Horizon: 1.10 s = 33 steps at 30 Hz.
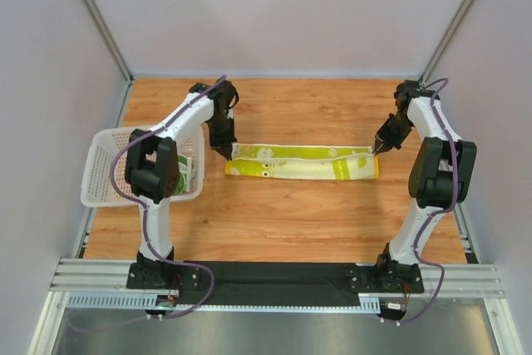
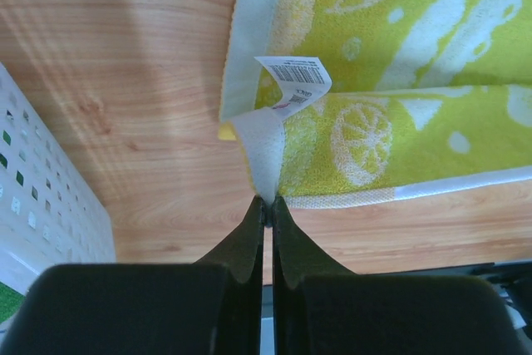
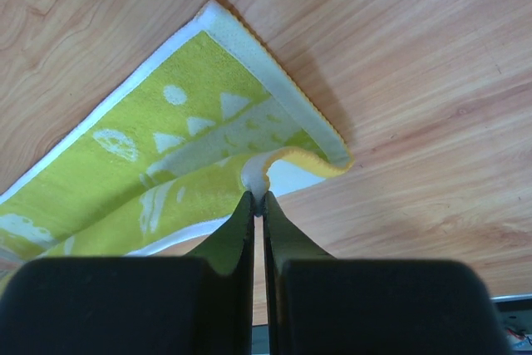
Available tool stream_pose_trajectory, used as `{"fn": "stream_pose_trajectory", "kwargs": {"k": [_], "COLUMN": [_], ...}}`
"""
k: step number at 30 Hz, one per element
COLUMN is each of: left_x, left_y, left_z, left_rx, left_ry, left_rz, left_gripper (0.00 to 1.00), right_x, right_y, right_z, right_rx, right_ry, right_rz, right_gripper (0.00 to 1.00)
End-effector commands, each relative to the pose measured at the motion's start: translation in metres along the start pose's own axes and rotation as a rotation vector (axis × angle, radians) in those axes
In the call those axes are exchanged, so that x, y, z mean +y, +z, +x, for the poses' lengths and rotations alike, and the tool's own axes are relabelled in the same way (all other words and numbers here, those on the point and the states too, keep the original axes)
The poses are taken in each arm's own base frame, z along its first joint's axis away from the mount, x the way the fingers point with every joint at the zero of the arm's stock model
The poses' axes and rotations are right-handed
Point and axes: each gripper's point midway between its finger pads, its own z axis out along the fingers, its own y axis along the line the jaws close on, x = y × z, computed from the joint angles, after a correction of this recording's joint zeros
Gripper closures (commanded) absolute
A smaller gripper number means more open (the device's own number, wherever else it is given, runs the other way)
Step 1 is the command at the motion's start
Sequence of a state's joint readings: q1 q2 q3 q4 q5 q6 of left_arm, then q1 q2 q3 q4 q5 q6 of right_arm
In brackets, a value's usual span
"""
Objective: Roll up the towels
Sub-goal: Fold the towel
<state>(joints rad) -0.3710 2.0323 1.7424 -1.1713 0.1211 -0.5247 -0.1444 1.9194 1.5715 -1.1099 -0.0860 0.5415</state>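
The lime-yellow towel (image 1: 301, 162) lies folded lengthwise into a long strip across the middle of the wooden table. My left gripper (image 1: 226, 154) is shut on the white edge at its left end (image 2: 266, 160), just below a barcode tag (image 2: 293, 72). My right gripper (image 1: 376, 149) is shut on the curled white corner at its right end (image 3: 259, 179). The towel's lemon prints show in the left wrist view (image 2: 391, 64) and the right wrist view (image 3: 179, 147). The green and white towel (image 1: 184, 174) lies in the white basket, mostly hidden by my left arm.
The white mesh basket (image 1: 104, 172) stands at the table's left edge, and its wall shows in the left wrist view (image 2: 41, 214). Grey walls enclose the table on three sides. A black mat (image 1: 274, 272) lies between the arm bases.
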Motion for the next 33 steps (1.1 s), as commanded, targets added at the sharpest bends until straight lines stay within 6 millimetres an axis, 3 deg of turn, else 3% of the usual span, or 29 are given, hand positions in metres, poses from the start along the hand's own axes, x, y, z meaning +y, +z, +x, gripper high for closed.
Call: {"fn": "stream_pose_trajectory", "kwargs": {"k": [1,13,27,29,31,33], "left_x": [0.002,0.014,0.016,0.018,0.019,0.019], "left_y": [-0.005,0.016,0.025,0.025,0.024,0.021], "left_z": [-0.006,-0.015,-0.043,-0.046,-0.052,-0.06], "left_rx": [0.001,0.045,0.037,0.038,0.023,-0.001], "left_ry": [0.011,0.0,0.003,0.001,-0.002,-0.005], "left_rz": [0.009,-0.009,-0.022,-0.026,-0.025,-0.021], "left_gripper": [1.0,1.0,1.0,0.95,0.81,0.67], "right_x": [0.011,0.025,0.024,0.024,0.024,0.025], "right_y": [-0.004,0.008,0.037,0.04,0.041,0.042], "right_z": [-0.01,-0.022,-0.03,-0.032,-0.034,-0.036], "right_rx": [-0.017,-0.003,0.024,0.026,0.022,0.017], "right_ry": [-0.01,-0.016,0.011,0.016,0.025,0.029], "right_rz": [-0.018,-0.001,0.054,0.065,0.072,0.074], "right_gripper": [1.0,1.0,1.0,1.0,1.0,0.9]}}
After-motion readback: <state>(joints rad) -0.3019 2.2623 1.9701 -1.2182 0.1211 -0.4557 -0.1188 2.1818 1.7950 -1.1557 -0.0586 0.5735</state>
